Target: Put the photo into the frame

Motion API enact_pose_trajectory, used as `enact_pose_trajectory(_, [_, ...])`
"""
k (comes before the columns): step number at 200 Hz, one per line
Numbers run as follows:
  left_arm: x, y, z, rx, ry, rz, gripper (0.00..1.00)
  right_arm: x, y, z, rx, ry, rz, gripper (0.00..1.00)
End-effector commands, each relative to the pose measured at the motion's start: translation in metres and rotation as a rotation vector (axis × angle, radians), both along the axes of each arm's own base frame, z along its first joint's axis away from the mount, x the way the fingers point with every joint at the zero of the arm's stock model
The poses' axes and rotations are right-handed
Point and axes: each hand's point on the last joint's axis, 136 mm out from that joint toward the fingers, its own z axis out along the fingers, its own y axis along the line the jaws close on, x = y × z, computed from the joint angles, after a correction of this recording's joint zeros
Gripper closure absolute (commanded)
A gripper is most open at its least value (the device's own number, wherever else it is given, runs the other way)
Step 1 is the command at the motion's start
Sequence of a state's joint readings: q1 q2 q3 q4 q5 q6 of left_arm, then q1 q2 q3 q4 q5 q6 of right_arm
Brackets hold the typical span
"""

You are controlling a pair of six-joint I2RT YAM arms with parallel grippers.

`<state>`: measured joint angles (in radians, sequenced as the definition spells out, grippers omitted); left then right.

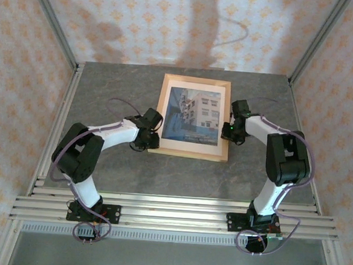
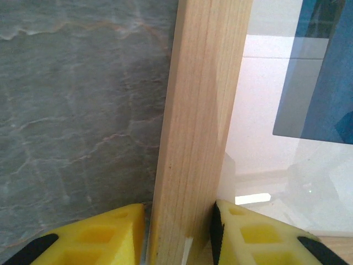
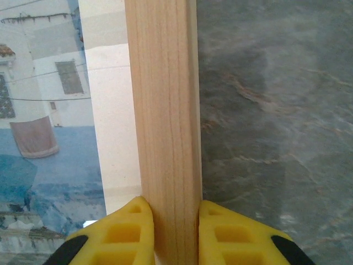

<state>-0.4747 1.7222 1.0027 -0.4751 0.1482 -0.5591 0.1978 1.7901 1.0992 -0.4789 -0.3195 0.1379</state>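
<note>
The light wooden frame lies flat in the middle of the table. The photo of a white building against blue sky sits inside it, within a cream mat. My left gripper straddles the frame's left rail. Its inner pad touches the wood and a thin gap shows at the outer finger, so this gripper is partly closed. A blue corner of the photo shows at the right. My right gripper is on the right rail, and here the gripper has both yellow fingers pressed against the wood.
The grey marbled tabletop has free room on all sides of the frame. Aluminium rails run along the near edge by the arm bases. Patterned walls close in the back and both sides.
</note>
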Motion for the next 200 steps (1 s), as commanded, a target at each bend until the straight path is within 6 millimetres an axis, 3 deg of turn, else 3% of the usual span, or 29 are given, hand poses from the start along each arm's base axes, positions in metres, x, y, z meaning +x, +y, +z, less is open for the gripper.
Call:
enact_pose_trajectory(1, [-0.019, 0.019, -0.008, 0.058, 0.063, 0.017, 0.63, 0.011, 0.015, -0.004, 0.017, -0.005, 0.012, 0.83])
enact_pose_trajectory(72, [-0.023, 0.022, -0.013, 0.066, 0.077, 0.019, 0.61, 0.018, 0.023, -0.007, 0.006, 0.007, 0.026, 0.83])
enact_pose_trajectory(103, [-0.020, 0.026, -0.004, 0.086, 0.070, 0.019, 0.48, 0.019, 0.021, 0.000, -0.001, -0.006, 0.021, 0.81])
enact_pose_trajectory(137, [-0.014, 0.029, 0.021, 0.093, 0.027, 0.023, 0.34, 0.027, 0.014, 0.031, 0.002, -0.069, 0.003, 0.67])
enact_pose_trajectory(162, [-0.005, 0.036, 0.046, 0.106, -0.034, 0.021, 0.19, 0.034, -0.006, 0.054, -0.003, -0.129, -0.043, 0.62])
enact_pose_trajectory(182, [0.006, 0.053, 0.062, 0.136, -0.094, 0.058, 0.09, 0.038, -0.039, 0.063, -0.071, -0.178, -0.100, 0.61])
enact_pose_trajectory(200, [0.020, 0.077, 0.075, 0.174, -0.151, 0.111, 0.06, 0.042, -0.072, 0.065, -0.125, -0.235, -0.165, 0.60])
